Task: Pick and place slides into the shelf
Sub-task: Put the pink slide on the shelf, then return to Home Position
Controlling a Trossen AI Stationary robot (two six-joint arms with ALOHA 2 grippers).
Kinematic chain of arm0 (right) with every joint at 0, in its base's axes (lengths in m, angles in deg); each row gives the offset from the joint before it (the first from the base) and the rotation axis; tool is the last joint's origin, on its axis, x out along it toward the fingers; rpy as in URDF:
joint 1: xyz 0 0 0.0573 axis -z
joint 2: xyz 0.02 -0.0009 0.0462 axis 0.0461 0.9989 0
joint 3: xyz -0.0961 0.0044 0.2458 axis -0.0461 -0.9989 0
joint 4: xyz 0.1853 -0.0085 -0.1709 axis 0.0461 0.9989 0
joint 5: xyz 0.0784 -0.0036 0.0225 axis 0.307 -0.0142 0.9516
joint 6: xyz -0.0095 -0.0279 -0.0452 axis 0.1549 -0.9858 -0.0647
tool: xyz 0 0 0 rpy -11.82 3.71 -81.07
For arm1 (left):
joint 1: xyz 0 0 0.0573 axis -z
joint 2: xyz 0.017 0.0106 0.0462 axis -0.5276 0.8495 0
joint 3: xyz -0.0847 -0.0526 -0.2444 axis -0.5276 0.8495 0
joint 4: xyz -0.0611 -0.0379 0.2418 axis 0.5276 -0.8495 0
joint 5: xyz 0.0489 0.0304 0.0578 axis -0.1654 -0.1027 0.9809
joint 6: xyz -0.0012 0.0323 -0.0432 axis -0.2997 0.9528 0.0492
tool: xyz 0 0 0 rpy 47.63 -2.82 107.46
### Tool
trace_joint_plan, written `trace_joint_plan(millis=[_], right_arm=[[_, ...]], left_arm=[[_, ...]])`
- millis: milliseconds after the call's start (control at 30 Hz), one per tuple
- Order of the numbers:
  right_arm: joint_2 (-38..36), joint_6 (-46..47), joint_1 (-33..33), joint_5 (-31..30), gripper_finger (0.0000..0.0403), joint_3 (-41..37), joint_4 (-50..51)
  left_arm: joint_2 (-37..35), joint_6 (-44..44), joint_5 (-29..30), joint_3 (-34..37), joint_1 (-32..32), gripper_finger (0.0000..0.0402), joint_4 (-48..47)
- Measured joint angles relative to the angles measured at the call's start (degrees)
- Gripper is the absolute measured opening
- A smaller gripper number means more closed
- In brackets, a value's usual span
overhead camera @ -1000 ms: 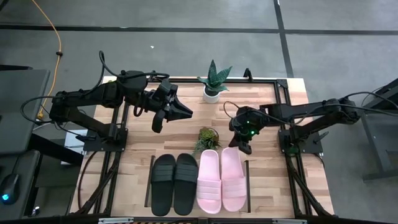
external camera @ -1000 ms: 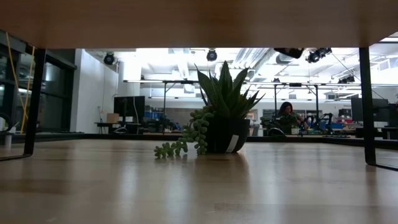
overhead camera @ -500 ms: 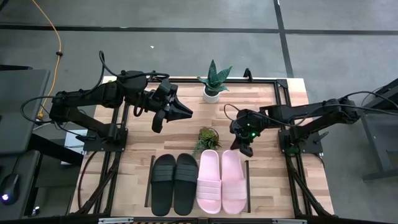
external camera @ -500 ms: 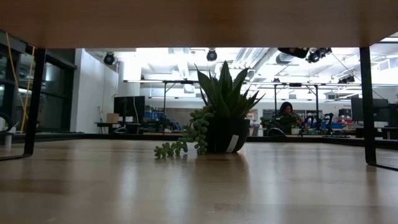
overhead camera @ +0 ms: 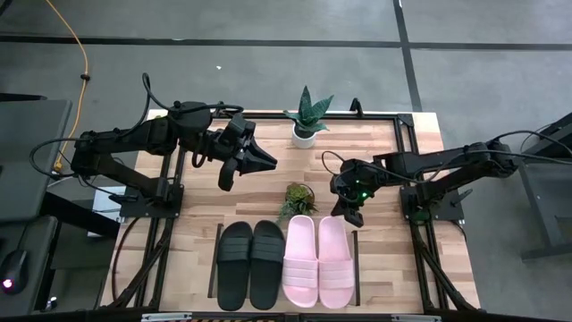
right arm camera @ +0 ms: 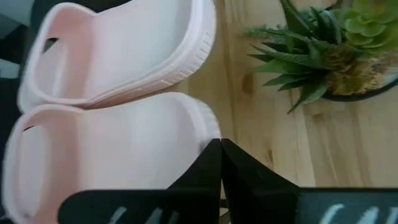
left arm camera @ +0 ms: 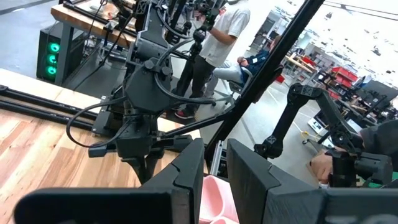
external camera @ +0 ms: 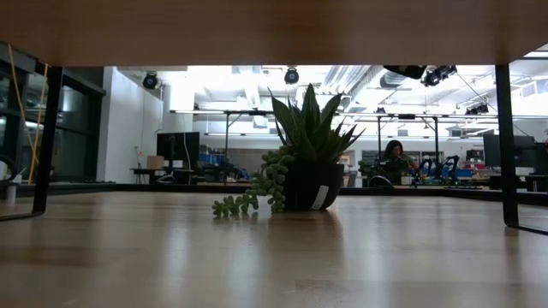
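Observation:
Two black slides (overhead camera: 251,265) and two pink slides (overhead camera: 317,260) lie side by side, soles down, on the low wooden shelf (overhead camera: 357,268) at the table's near middle. My right gripper (overhead camera: 351,215) is shut just at the far end of the right pink slide (right arm camera: 118,155), pointing slantwise down. My left gripper (overhead camera: 255,163) hovers high over the table's far left part, open by a narrow gap (left arm camera: 215,171), with nothing between its fingers. In the low view the shelf board (external camera: 274,30) spans the top and a bit of my right gripper shows under its edge. My right gripper's shut fingertips (right arm camera: 219,155) stand over the far end edge of the right pink slide (right arm camera: 199,134), coming slantwise from above and from the table's far side. Whether they touch the slide I cannot tell.
A trailing succulent in a dark pot (overhead camera: 298,197) stands just beyond the pink slides, close to the left of my right gripper. A spiky plant in a white pot (overhead camera: 307,123) stands at the far edge. The table's black frame (overhead camera: 407,134) rims the wooden top. People are in the room behind.

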Motion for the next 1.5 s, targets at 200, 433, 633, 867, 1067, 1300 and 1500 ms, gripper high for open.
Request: trace_joint_plan(millis=[200, 433, 633, 867, 1067, 1300, 1500], right_arm=[[0.00, 0.05, 0.00, 1.93, 0.0000, 0.00, -0.94], [0.00, 0.56, 0.07, -1.18, 0.0000, 0.00, -0.96], [-0.17, 1.95, 0.07, -8.60, 0.0000, 0.00, -0.01], [-0.17, 3.07, 0.37, -10.01, 0.0000, 0.00, -4.97], [0.01, 2.89, 1.19, -8.89, 0.0000, 0.00, -11.10], [0.07, 2.52, 3.16, 1.00, 0.0000, 0.00, -23.02], [-3.34, 2.75, 5.24, 2.15, 0.0000, 0.00, -22.50]], left_arm=[[0.01, 0.00, -0.01, 0.00, 0.02, 0.0060, 0.00], [0.00, -0.02, 0.00, 0.00, 0.01, 0.0060, 0.01], [0.02, -0.05, -0.02, 0.00, 0.01, 0.0060, 0.02], [0.02, -0.09, -0.02, 0.00, 0.02, 0.0060, 0.00], [0.00, -0.07, -0.02, 0.00, 0.00, 0.0060, -0.70], [0.01, -0.66, -0.64, 0.00, 0.02, 0.0060, -7.01], [0.01, -0.55, -0.58, 0.00, 0.02, 0.0060, -13.86]])
